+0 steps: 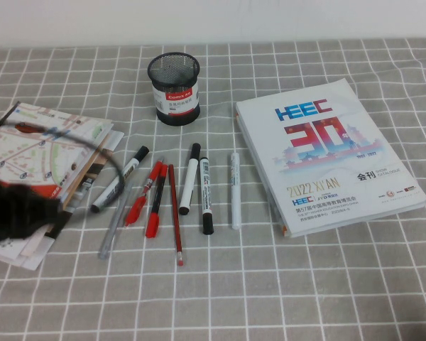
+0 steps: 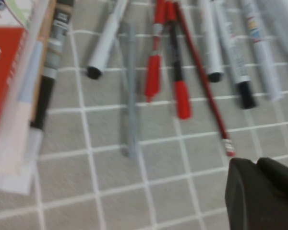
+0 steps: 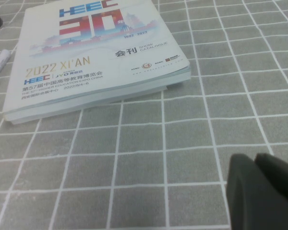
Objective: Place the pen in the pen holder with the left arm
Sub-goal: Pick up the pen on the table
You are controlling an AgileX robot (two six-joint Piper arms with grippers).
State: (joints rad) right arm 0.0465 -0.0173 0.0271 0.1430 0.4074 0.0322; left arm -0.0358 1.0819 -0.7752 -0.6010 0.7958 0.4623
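Note:
The pen point(image 1: 121, 180) is a thick white marker with a black cap and a black end plug. It lies slanted at the left of a row of pens on the checked cloth, and it also shows in the left wrist view point(image 2: 107, 38). The pen holder point(image 1: 173, 89) is a black mesh cup with a red-banded label, standing upright behind the pens, apart from them. My left arm point(image 1: 18, 209) is a blurred black mass over the papers at the left edge. My left gripper point(image 2: 256, 163) is shut and empty, hovering over bare cloth short of the pens. My right gripper point(image 3: 254, 158) is shut and empty, low over the cloth.
Beside the pen lie a grey pen point(image 1: 112, 226), red pens point(image 1: 155, 199), a red pencil point(image 1: 175, 213), two white markers point(image 1: 190, 177) and a slim white pen point(image 1: 235, 190). A stack of maps and papers point(image 1: 50, 156) lies at the left. A thick HEEC catalogue point(image 1: 319, 149) lies at the right.

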